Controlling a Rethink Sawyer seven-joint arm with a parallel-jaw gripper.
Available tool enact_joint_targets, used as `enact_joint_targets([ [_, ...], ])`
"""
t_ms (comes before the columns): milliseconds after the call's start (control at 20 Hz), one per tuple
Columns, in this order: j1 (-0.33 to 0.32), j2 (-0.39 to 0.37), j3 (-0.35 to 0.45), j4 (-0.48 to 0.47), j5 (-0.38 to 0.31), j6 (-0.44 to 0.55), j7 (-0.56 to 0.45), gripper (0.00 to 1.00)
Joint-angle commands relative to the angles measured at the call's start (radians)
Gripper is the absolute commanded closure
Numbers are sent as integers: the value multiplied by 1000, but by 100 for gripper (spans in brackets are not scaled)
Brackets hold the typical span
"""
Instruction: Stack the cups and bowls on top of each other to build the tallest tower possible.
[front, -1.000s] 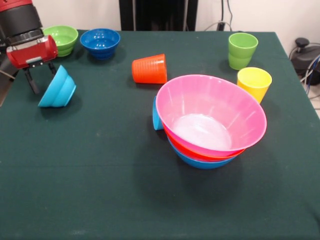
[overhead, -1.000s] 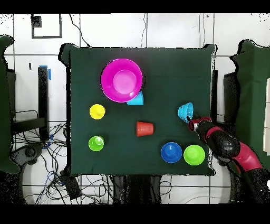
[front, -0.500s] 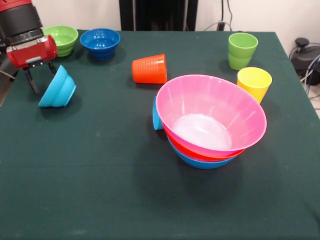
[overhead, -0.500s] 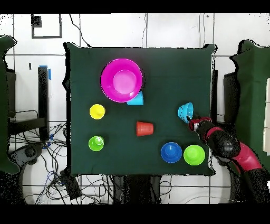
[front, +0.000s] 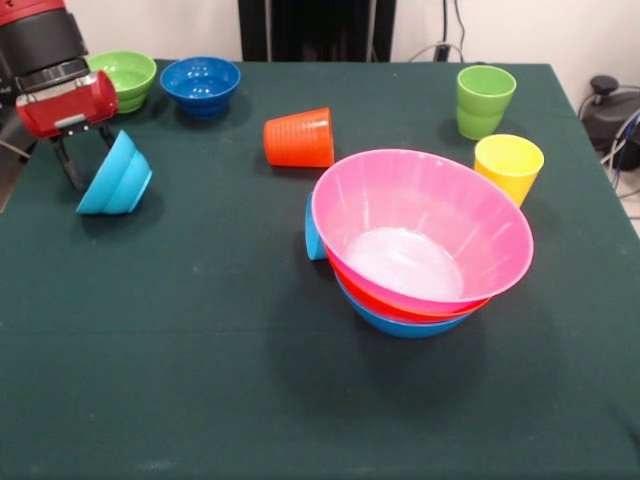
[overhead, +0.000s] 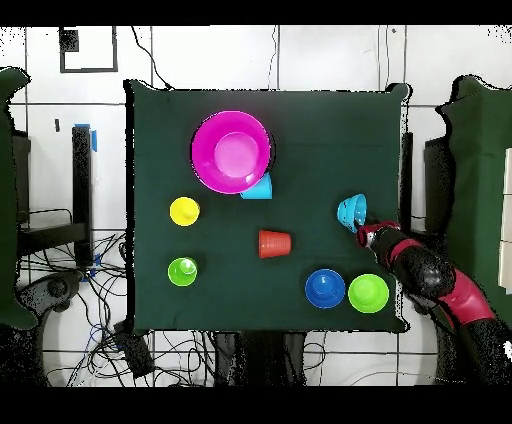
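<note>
Light blue bowl (front: 115, 177): tipped on its side, rim facing the gripper.
Gripper (front: 84, 148): fingers spread apart, straddling the bowl's rim edge, not clamped.
Orange cup (front: 299, 138): lying sideways.

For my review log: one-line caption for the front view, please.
Open gripper beside the tipped light blue bowl; pink-topped tower stands mid-table.

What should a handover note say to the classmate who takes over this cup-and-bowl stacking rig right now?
Gripper: open, fingers straddling the rim of the tilted light blue bowl at the table's edge; nothing lifted.
Done: tower of three nested large bowls, blue lowest, orange, pink on top.
Loose: green bowl and dark blue bowl upright side by side; orange cup on its side; light blue cup on its side against the tower; green cup and yellow cup upright.
Left: stack three small bowls and four cups.
</note>
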Motion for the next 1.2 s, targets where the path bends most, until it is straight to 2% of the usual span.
enact_joint_targets([
  [50, 90, 3, -72, 42, -23, -67, 120, 0],
  [300, 88, 16, -92, 71, -45, -134, 142, 0],
  [1200, 96, 12, -107, 74, -12, -133, 111, 0],
])
